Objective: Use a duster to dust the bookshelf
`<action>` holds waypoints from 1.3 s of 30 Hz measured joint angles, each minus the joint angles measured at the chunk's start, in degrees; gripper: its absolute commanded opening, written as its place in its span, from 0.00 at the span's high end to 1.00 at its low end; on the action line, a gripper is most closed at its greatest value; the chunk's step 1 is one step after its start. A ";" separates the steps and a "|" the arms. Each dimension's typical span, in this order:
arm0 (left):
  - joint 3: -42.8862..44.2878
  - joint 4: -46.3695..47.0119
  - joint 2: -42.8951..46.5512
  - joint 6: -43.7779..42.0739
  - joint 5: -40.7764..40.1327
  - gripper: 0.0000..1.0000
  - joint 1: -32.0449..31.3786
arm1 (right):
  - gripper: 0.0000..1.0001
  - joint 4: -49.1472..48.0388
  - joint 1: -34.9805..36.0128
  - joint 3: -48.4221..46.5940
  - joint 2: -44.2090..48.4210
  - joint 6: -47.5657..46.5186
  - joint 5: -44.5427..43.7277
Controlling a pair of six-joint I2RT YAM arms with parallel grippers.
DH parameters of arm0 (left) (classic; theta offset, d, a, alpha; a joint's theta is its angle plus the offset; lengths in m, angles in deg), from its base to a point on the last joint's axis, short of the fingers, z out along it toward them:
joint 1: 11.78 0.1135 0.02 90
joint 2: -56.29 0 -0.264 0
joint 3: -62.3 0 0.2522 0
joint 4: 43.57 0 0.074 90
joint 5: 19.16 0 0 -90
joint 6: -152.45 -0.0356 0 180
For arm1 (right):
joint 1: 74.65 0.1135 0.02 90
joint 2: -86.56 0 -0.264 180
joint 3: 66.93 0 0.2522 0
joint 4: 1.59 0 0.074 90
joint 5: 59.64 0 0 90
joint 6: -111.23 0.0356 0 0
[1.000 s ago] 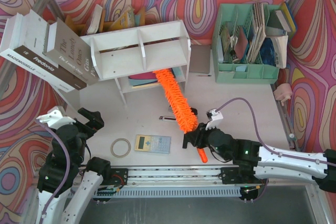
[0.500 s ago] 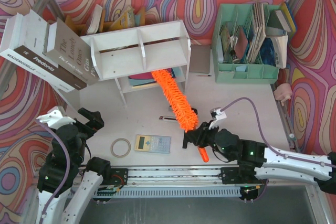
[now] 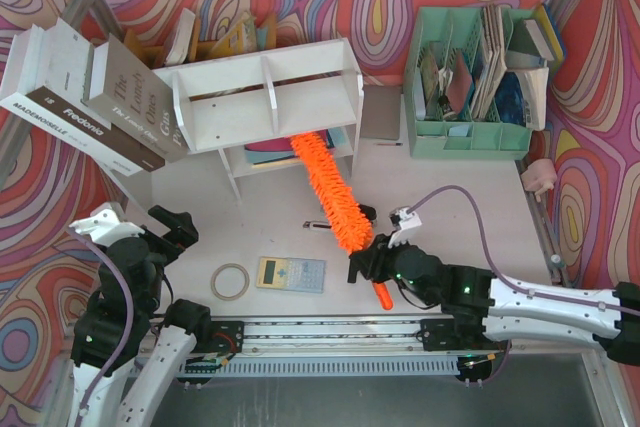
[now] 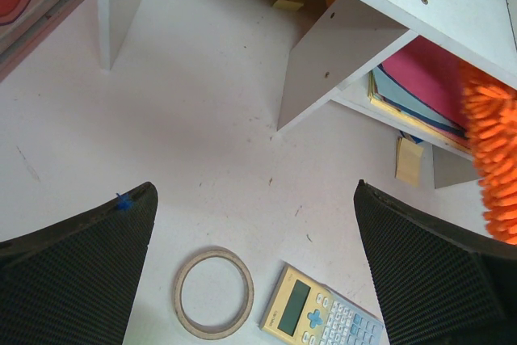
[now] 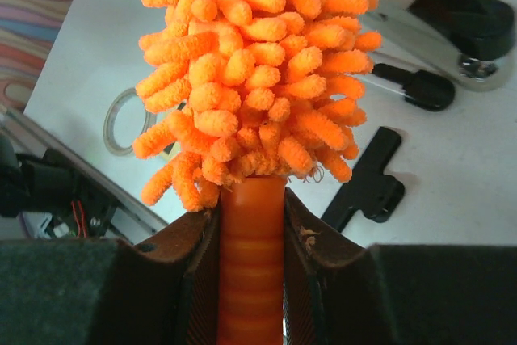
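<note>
The white bookshelf point(image 3: 262, 95) stands at the back middle, coloured folders on its lower tier; its leg and lower tier show in the left wrist view point(image 4: 339, 50). The orange fluffy duster point(image 3: 328, 190) slants from the lower tier down toward my right gripper point(image 3: 375, 269). That gripper is shut on the duster's orange handle point(image 5: 251, 268), the fluffy head point(image 5: 252, 54) rising above the jaws. The duster's tip lies against the folders under the shelf top. My left gripper point(image 3: 172, 227) is open and empty at the near left, fingers point(image 4: 77, 272) wide apart above the table; the duster's edge shows there point(image 4: 493, 159).
A tape ring point(image 3: 230, 281) and a yellow calculator point(image 3: 291, 274) lie near the front; both show in the left wrist view point(image 4: 214, 292) point(image 4: 319, 317). A black clip point(image 3: 318, 224) lies by the duster. Big books point(image 3: 90, 97) lean at back left. A mint-green organizer point(image 3: 475, 82) stands back right.
The duster head has swung slightly left and back right along the lower tier while my right gripper shifted a little. The left arm has not moved.
</note>
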 measured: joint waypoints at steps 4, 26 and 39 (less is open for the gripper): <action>0.00 0.00 0.00 0.02 0.00 0.02 0.00 | 1.00 -4.68 0.02 -0.02 -3.43 -3.28 4.74; -0.04 0.00 0.00 0.02 0.22 0.02 0.00 | 1.00 9.20 0.15 -0.79 6.62 6.49 -6.95; -0.09 0.00 0.00 0.02 0.22 0.02 0.00 | 1.00 10.75 0.17 -1.03 1.44 12.48 -6.71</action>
